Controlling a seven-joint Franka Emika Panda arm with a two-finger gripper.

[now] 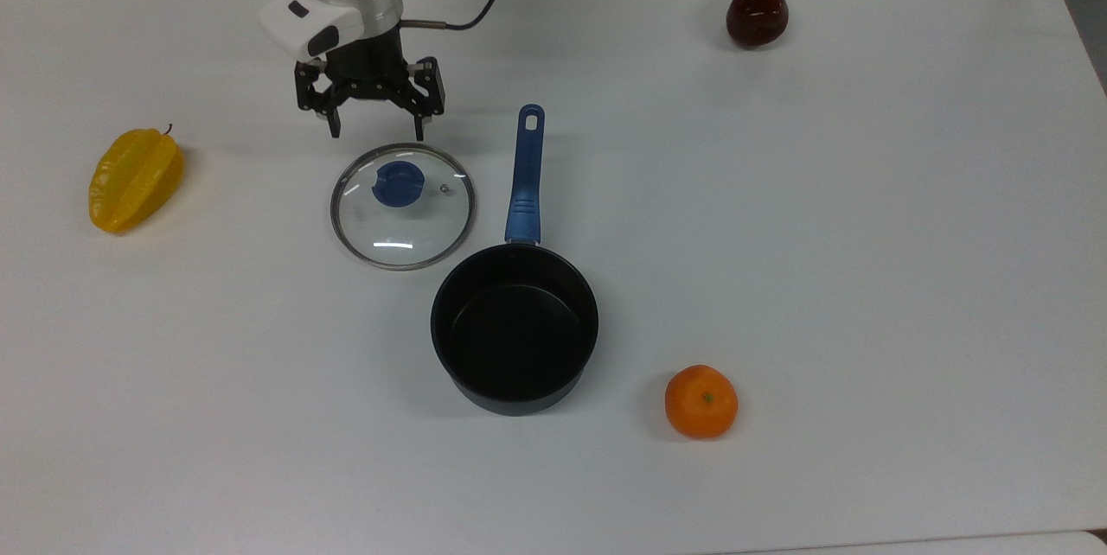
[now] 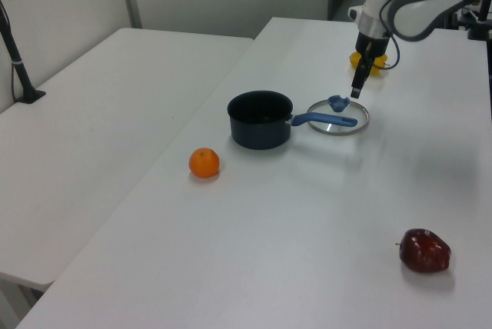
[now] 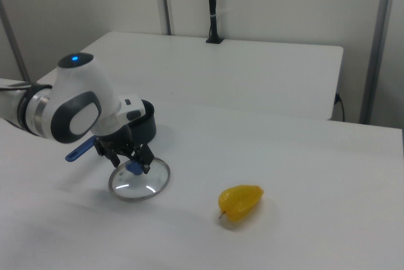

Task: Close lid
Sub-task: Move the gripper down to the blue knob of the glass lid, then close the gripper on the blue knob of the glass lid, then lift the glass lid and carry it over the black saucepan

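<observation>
While lying flat on table [image 1: 778, 192], lid [image 1: 403, 206] sits knob-up, just left of saucepan [image 1: 515, 326] handle in the top view. Round, so no long axis. Gripper [image 1: 377, 130] spread open, empty, near lid's far rim.

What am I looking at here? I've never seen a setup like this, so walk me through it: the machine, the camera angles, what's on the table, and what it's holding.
The white machine is a robot arm, and its black two-fingered claw is its hand. Three fixed cameras watch one moment: the top view looks down on the table, and the left and right views look across it from opposite sides.

On the table are a black saucepan with a blue handle, open, and beside it its glass lid with a blue knob, lying flat. Around them sit a yellow starfruit, an orange and a dark red fruit.

The claw holds nothing. Its fingers are spread open, and in the top view it sits just past the lid's far edge. In the left view the claw is close above the knob.
</observation>
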